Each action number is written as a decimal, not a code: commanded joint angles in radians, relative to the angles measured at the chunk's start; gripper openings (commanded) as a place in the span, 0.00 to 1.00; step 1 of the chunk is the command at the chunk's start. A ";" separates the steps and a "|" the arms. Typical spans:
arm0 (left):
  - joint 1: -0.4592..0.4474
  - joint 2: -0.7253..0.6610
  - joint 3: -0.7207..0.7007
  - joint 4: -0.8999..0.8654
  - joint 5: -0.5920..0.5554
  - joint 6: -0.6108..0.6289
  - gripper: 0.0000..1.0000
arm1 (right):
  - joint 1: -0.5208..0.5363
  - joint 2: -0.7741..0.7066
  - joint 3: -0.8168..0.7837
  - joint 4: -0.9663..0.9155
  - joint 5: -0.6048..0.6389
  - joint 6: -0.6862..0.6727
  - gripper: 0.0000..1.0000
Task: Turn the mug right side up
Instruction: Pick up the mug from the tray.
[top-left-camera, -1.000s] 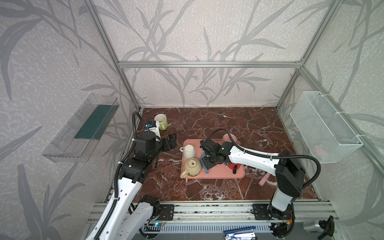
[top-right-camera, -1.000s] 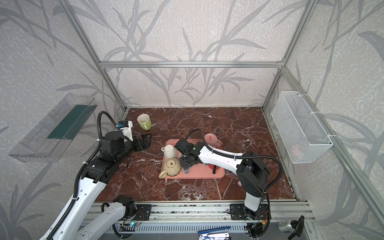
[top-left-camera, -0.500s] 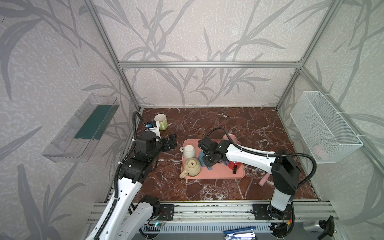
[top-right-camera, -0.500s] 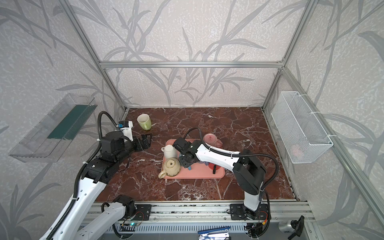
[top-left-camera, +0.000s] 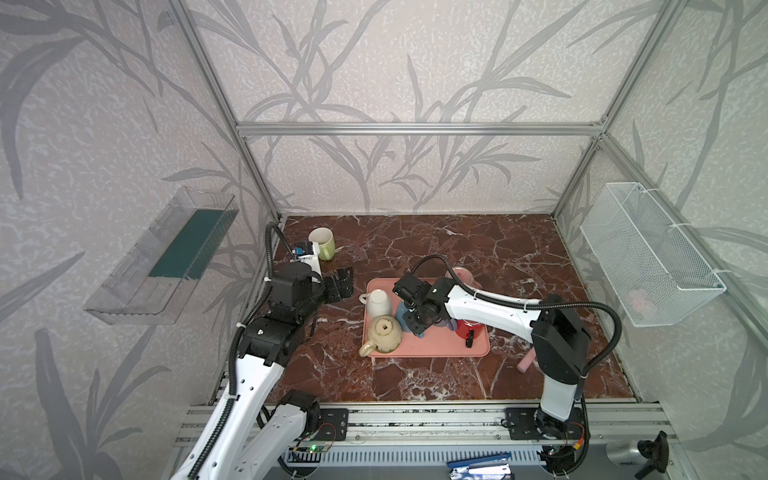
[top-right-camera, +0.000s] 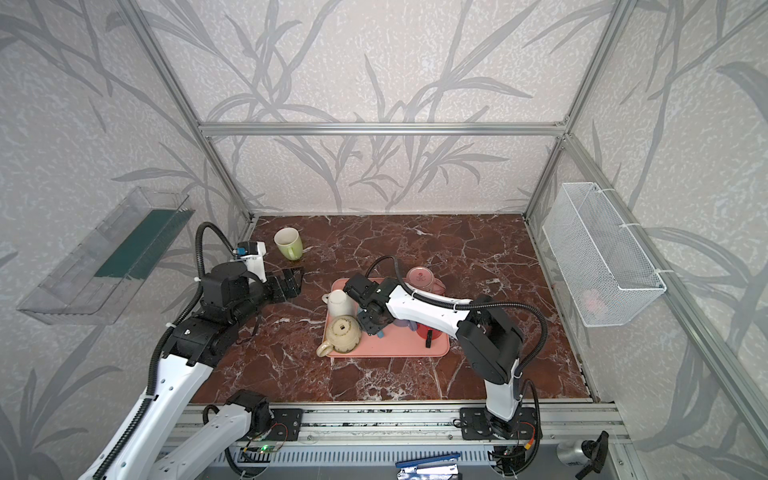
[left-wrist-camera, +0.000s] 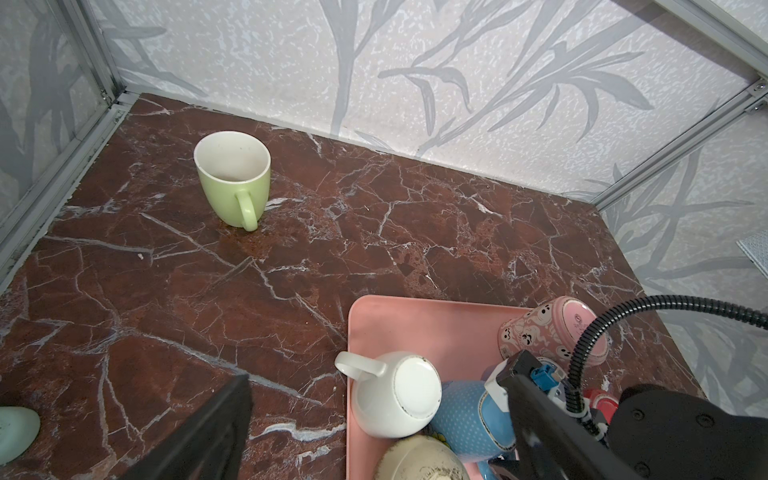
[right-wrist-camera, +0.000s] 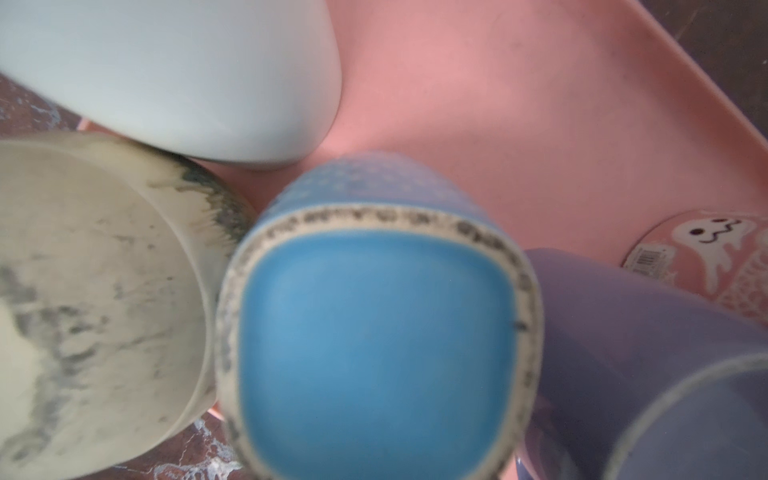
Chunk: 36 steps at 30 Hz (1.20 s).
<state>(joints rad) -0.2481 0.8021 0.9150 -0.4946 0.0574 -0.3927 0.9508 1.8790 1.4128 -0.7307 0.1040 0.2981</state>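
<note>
- Bottom-up on the pink tray (top-left-camera: 432, 349), a little toward 9 o'clock of its middle: blue mug (right-wrist-camera: 374, 332), its base (blue, with a scuffed pale ring) filling the right wrist view.
- Directly over that mug in both top views: right gripper (top-left-camera: 415, 324), pointed down at it. Fingers out of the wrist view and too small from above, so cannot tell whether clenched on the mug or loose.
- Packed just beside the blue mug: white mug (top-left-camera: 378, 302) at 10 o'clock and beige mug (top-left-camera: 385, 332) at 8 o'clock, both bottom-up. Purple mug (right-wrist-camera: 644, 353) at 3 o'clock, red mug (top-left-camera: 467, 328) beyond it toward 4 o'clock.
- At the tray's 1 o'clock edge: pink mug (left-wrist-camera: 552, 328), tilted, base showing.
- Off the tray at its 9 o'clock, above the marble table (top-left-camera: 415, 249): left gripper (top-left-camera: 345, 282), spread wide, nothing between its fingers.
- Well apart toward 10 o'clock, near the back corner: green mug (left-wrist-camera: 232, 178), upright, mouth up, handle facing the left wrist camera.
</note>
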 joint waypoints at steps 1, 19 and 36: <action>-0.005 0.001 -0.006 -0.011 -0.005 0.012 0.94 | -0.006 0.017 0.035 -0.017 0.005 -0.008 0.38; -0.005 0.003 -0.008 -0.012 -0.002 0.014 0.94 | -0.019 0.027 0.039 -0.006 0.003 -0.007 0.08; -0.005 0.009 -0.019 0.019 0.048 0.011 0.94 | -0.114 -0.120 -0.044 0.119 -0.189 0.022 0.00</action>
<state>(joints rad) -0.2481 0.8093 0.9051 -0.4854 0.0868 -0.3927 0.8516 1.8324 1.3735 -0.6697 -0.0299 0.3096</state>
